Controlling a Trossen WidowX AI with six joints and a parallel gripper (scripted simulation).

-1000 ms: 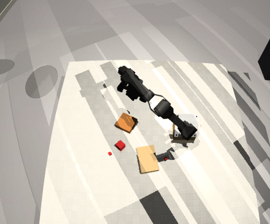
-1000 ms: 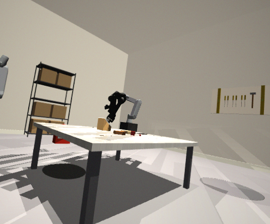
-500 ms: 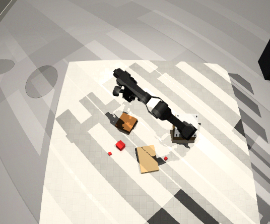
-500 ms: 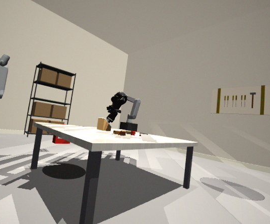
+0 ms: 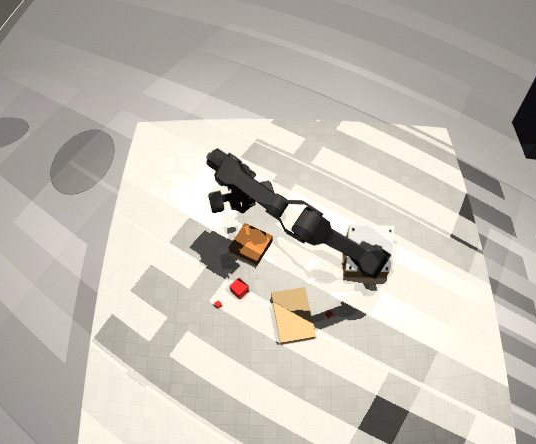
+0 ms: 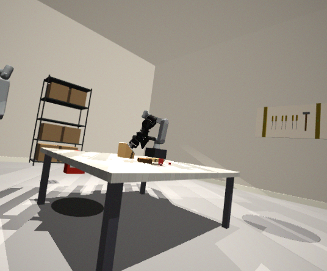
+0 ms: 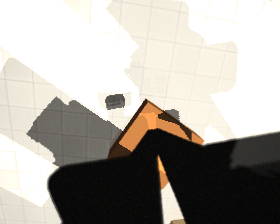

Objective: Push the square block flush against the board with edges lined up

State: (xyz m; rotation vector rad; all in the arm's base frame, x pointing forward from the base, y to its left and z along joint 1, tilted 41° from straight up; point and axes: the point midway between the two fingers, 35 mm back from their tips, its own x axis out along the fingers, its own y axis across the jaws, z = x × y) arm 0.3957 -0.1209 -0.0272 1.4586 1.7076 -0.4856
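The square block (image 5: 251, 242) (image 7: 146, 122) is orange-brown and flat. It lies turned at an angle near the middle of the table. The tan board (image 5: 294, 322) lies nearer the front, well apart from the block, with a gap between them. My gripper (image 5: 242, 207) (image 6: 132, 145) (image 7: 153, 134) is shut and empty. It hangs a little above the table at the block's far-left side. In the wrist view the dark fingers cover much of the block.
A red cube (image 5: 239, 288) lies in front of the block, left of the board. A tiny red cube (image 5: 217, 304) lies to its left, and another (image 5: 328, 314) lies right of the board. The arm's base (image 5: 367, 255) stands at the right. The white table (image 5: 172, 390) drops off on all sides.
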